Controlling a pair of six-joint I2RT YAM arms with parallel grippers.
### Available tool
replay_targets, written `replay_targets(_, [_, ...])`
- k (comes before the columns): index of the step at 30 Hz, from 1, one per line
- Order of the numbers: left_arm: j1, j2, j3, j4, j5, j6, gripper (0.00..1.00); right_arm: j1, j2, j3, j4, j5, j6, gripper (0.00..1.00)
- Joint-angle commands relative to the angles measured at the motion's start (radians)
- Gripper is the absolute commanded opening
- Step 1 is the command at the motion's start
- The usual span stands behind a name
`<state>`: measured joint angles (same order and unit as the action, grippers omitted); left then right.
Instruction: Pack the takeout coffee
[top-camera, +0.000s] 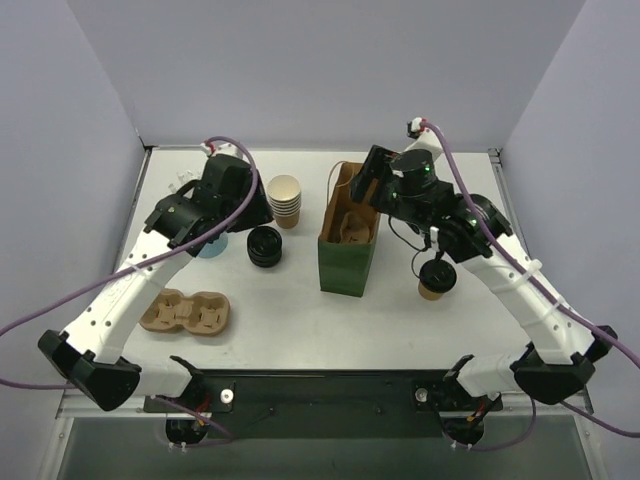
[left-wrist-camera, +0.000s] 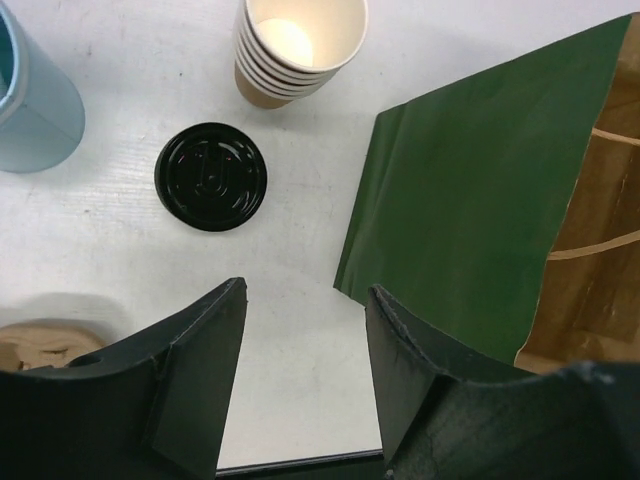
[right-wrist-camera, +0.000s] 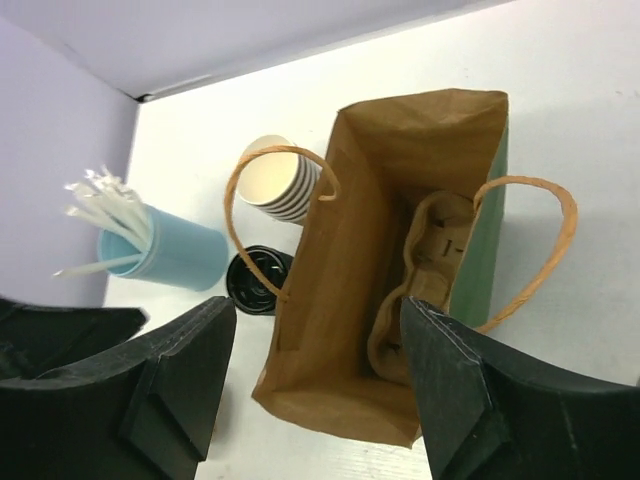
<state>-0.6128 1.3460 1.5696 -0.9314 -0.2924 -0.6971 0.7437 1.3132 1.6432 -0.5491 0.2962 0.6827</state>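
Note:
The takeout coffee (top-camera: 434, 280), a brown paper cup with a black lid, stands on the table right of the green paper bag (top-camera: 347, 262), partly under my right arm. It shows in neither wrist view. The bag stands open with a pulp cup carrier (top-camera: 355, 228) inside it; the right wrist view shows the bag's brown inside (right-wrist-camera: 335, 290) and the carrier (right-wrist-camera: 432, 270). My right gripper (top-camera: 368, 180) hovers open and empty above the bag's far end (right-wrist-camera: 318, 320). My left gripper (top-camera: 255, 208) is open and empty left of the bag (left-wrist-camera: 305, 300), above bare table.
A stack of lidless tan cups (top-camera: 285, 198) and loose black lids (top-camera: 265, 246) sit left of the bag. A blue holder with straws (top-camera: 212, 245) stands under my left arm. A second pulp carrier (top-camera: 187, 313) lies at the front left. Walls enclose the table.

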Motion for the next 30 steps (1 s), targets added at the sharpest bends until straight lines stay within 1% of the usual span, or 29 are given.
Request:
replay_targets(1, [0.071,-0.091,-0.043,0.069,0.153,-0.036,0.61,0.049,0.101,0.085,-0.182,0.193,0.026,0.67])
replay_targets(3, [0.074,-0.116,-0.065,0.066,0.154,-0.019,0.61,0.074,0.124,0.096,-0.222,0.251,0.051,0.67])
replay_targets(5, [0.070,-0.128,-0.072,0.049,0.138,-0.012,0.61,0.098,0.129,0.086,-0.226,0.288,0.054,0.67])
replay_targets(9, [0.036,-0.151,-0.085,0.045,0.105,-0.012,0.61,0.123,0.127,0.070,-0.242,0.314,0.066,0.67])
replay_targets(11, [0.005,-0.151,-0.088,0.046,0.093,0.002,0.61,0.126,0.126,0.075,-0.249,0.308,0.066,0.67])
replay_targets(17, [0.002,-0.125,-0.066,0.049,0.065,0.007,0.61,0.135,0.097,0.173,-0.270,0.219,0.020,0.66])
replay_targets(19, [0.004,-0.108,-0.039,0.048,0.056,0.018,0.61,0.135,0.065,0.159,-0.314,0.216,0.047,0.66])
replay_targets(24, [0.034,-0.064,0.013,0.031,0.052,0.019,0.61,0.135,-0.009,0.003,-0.362,0.216,0.095,0.66])
replay_targets(30, [0.061,-0.048,0.029,0.017,0.047,0.002,0.61,0.102,0.004,-0.013,-0.359,0.251,0.093,0.67])
